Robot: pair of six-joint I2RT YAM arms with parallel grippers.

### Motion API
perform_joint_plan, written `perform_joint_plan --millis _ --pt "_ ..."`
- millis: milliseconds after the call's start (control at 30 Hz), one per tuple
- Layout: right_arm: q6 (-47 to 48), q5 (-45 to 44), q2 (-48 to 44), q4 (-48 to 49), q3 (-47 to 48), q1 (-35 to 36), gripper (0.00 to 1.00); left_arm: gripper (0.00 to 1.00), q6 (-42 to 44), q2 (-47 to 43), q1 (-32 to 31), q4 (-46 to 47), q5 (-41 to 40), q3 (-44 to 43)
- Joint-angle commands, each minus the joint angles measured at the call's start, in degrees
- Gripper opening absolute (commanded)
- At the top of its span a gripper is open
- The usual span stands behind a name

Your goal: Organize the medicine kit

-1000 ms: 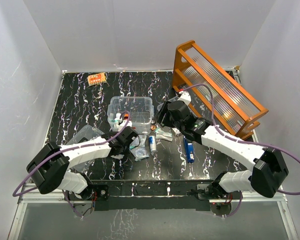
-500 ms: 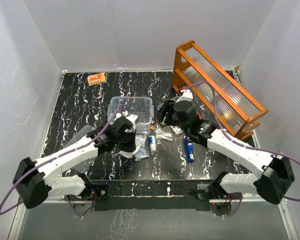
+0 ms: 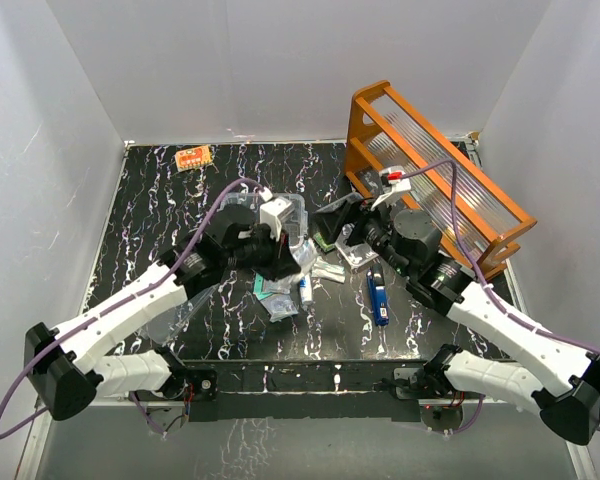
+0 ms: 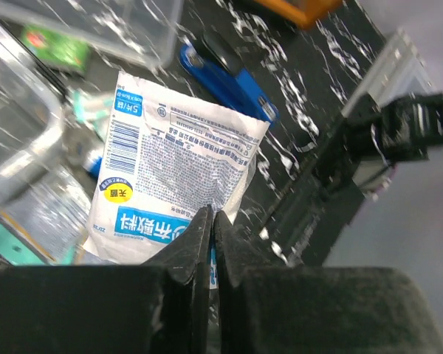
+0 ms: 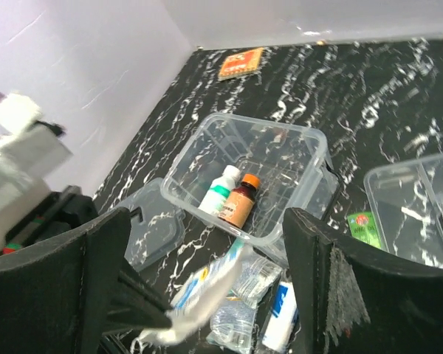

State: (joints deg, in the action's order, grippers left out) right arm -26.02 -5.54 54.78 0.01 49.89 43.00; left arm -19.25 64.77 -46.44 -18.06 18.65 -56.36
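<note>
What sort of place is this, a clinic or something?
Probably a robot test booth, not a clinic: plain white walls box in a black marbled table, with the left arm and right arm bolted at its edge.

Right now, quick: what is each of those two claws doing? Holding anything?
Left gripper: closed, pinching a white medicine packet.
Right gripper: open, holding nothing.

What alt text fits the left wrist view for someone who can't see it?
The left pincer is shut on the near edge of a white sachet printed in blue, with a barcode, held above the black marbled table. A blue and black object lies on the table beyond it.
</note>
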Motion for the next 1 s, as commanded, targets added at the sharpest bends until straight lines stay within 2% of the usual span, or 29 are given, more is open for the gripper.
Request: perform_joint_plan --millis 0,100,300,600,667,767,833,900,933,967 --pt "-14.31 -12.82 1.54 -8.51 4.33 -0.28 0.81 0.00 4.83 1.94 2.44 4.44 -4.05 -4.50" --pt "-25.72 -15.23 4.02 -16.96 7.84 -0.26 0.74 0.00 5.78 2.48 3.10 7.38 -5.55 -5.03" --pt "-33.81 -4.82 10.80 -20.40 13.80 -0.25 0.67 0.00 9.68 3.44 3.53 10.49 -4.04 -5.31" --pt "-41.05 -0.18 14.55 -22.96 15.05 -0.23 0.54 0.00 10.12 3.14 3.72 13.03 -5.68 -5.00" --pt "-41.78 0.76 14.25 -21.76 14.73 -0.22 0.46 0.00 10.10 2.84 3.72 13.51 -6.03 -4.63" --pt "-43.13 2.55 14.00 -19.56 14.30 -0.27 0.23 0.00 10.30 2.56 3.72 13.65 -6.00 -4.46" --pt "-44.42 2.31 14.14 -19.67 14.52 -0.23 0.15 0.00 10.68 2.69 3.72 13.02 -6.46 -4.70" --pt "-45.72 1.82 14.12 -19.92 14.98 -0.27 0.08 0.08 11.11 2.73 3.73 12.23 -7.26 -4.89" --pt "-46.57 1.36 14.12 -20.12 15.16 -0.24 0.06 0.16 11.72 2.75 3.72 12.04 -7.50 -4.79" --pt "-47.55 0.93 14.13 -20.47 15.42 -0.21 0.05 0.28 12.52 2.84 3.72 11.83 -8.02 -4.73"
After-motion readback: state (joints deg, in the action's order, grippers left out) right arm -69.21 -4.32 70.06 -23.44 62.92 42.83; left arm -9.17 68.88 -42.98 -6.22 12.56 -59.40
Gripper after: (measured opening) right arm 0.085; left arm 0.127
